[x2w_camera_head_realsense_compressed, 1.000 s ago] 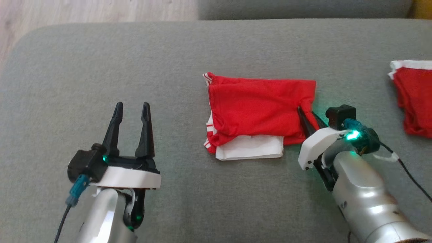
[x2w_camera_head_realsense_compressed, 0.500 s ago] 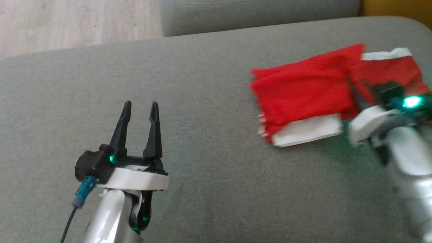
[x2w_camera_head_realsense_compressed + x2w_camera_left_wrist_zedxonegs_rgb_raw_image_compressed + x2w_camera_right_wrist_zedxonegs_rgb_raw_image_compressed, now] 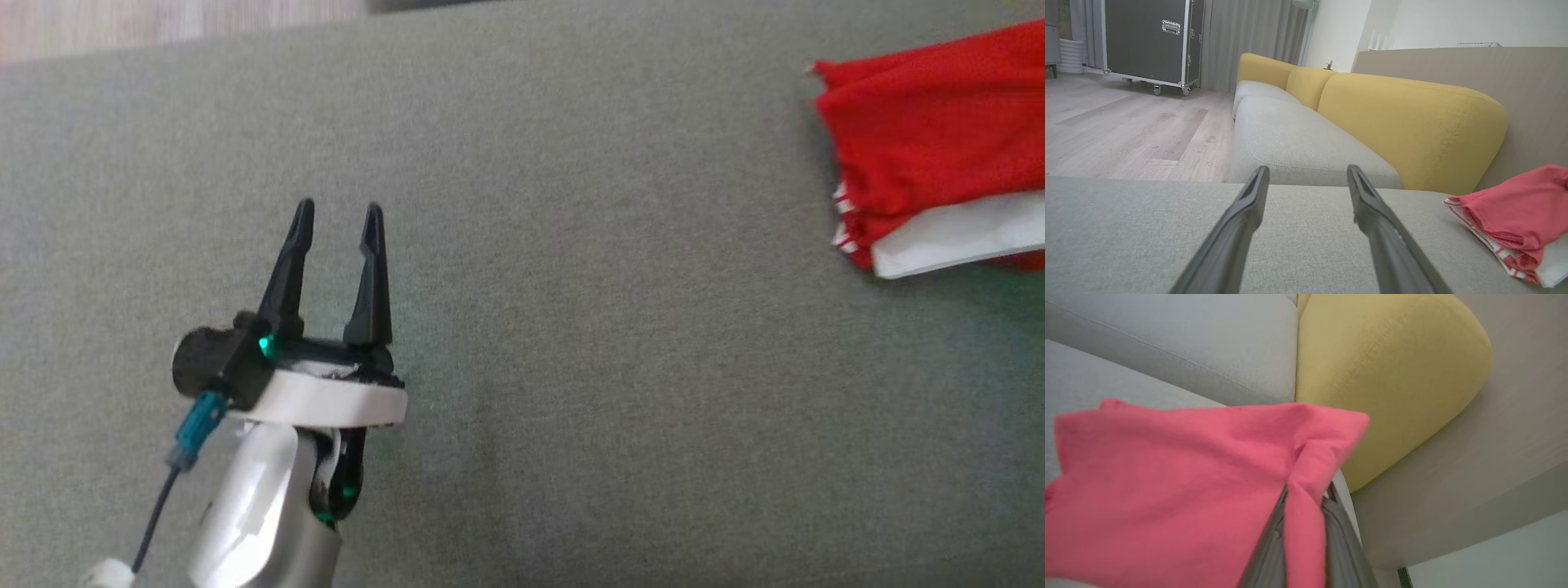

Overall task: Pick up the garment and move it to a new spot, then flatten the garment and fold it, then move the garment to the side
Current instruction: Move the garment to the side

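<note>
Pinching a corner fold, the right jaws clamp the red garment (image 3: 1167,477).

My head camera looks steeply down at the grey cushion (image 3: 620,327). The left wrist camera sits low, facing across it toward the yellow backrest (image 3: 1404,122). The right wrist camera is very close to the red garment (image 3: 1167,477), which all three views share.

My gripper (image 3: 1306,496) is clamped on a pinched fold of the red garment (image 3: 1167,469), and the cloth runs down between both fingers (image 3: 1343,547). The rest of the garment spreads to the view's left in front of a grey seat (image 3: 1180,330); contact with the seat cannot be confirmed. A yellow cushion (image 3: 1388,363) sits beyond the fold, with a pale panel (image 3: 1494,457) beside it.
</note>
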Available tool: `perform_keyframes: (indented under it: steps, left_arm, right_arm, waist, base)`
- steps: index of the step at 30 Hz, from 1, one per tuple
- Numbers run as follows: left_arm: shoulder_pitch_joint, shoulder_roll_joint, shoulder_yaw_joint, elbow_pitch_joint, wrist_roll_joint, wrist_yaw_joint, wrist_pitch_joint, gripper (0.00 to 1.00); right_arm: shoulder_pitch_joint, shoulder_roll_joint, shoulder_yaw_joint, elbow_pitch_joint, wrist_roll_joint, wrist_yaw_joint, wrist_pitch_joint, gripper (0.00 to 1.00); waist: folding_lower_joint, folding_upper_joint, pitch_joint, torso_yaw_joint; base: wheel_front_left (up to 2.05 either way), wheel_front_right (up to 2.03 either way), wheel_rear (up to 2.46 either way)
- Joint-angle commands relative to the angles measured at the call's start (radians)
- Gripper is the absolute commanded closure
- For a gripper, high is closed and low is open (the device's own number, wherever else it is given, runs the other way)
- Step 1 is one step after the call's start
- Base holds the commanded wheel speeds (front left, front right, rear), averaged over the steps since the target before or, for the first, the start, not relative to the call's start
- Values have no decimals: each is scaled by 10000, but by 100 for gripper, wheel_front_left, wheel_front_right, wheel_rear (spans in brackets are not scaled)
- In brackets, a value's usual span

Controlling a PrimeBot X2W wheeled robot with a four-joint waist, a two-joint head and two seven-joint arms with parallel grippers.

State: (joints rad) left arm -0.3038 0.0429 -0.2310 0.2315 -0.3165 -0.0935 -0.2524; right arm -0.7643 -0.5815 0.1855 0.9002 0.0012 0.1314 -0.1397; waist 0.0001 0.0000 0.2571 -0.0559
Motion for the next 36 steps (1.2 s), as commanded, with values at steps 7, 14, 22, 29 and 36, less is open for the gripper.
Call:
perform_keyframes:
  steps: [7, 14, 22, 29, 36]
  left_arm:
    - [-636, 74, 301, -202, 156, -136, -93, 0]
    - [-752, 74, 352, -115, 192, -183, -93, 0]
    - [-554, 74, 606, -8, 228, -220, -93, 0]
    - [-94, 74, 1009, -108, 237, -174, -93, 0]
    - [478, 74, 1274, -248, 170, -106, -93, 0]
  right_arm:
    - [-326, -721, -639, 318, -339, -7, 332, 100]
    - [-260, -574, -1261, 607, -591, -7, 241, 0]
    - [-221, 102, -2091, 308, -1088, -7, -180, 0]
    - [-187, 1496, -2174, -735, -1308, -7, -640, 0]
    - [315, 3218, -1898, -1916, -775, -7, -890, 0]
  waist:
    - [-1, 0, 655, 207]
    - [-1, 0, 713, 213]
    - [-1, 0, 31, 104]
    - [-1, 0, -910, 22]
    - [-1, 0, -1806, 38]
  base:
    - [0, 0, 0]
    - [0, 0, 0]
    - [0, 0, 0]
    - [0, 0, 0]
    - [0, 0, 0]
